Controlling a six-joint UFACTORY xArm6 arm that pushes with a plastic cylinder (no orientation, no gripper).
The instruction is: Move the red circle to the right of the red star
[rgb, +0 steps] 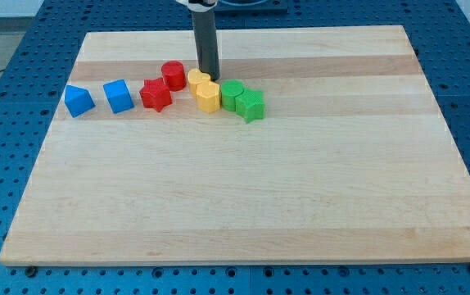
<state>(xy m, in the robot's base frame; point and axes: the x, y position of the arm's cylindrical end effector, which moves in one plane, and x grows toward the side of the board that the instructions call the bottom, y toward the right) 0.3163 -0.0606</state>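
Note:
The red circle (pixel 173 74) sits on the wooden board, just above and to the right of the red star (pixel 155 94), close to it or touching. My tip (pixel 210 76) is down at the board to the right of the red circle, right beside a yellow block (pixel 198 79) that lies between them. A second yellow block (pixel 208 96) lies just below the tip.
Two green blocks (pixel 232 94) (pixel 250 105) lie to the right of the yellow ones. A blue triangle-like block (pixel 79 100) and a blue cube (pixel 118 95) lie at the view's left. The board's top edge (pixel 243 31) is close behind the rod.

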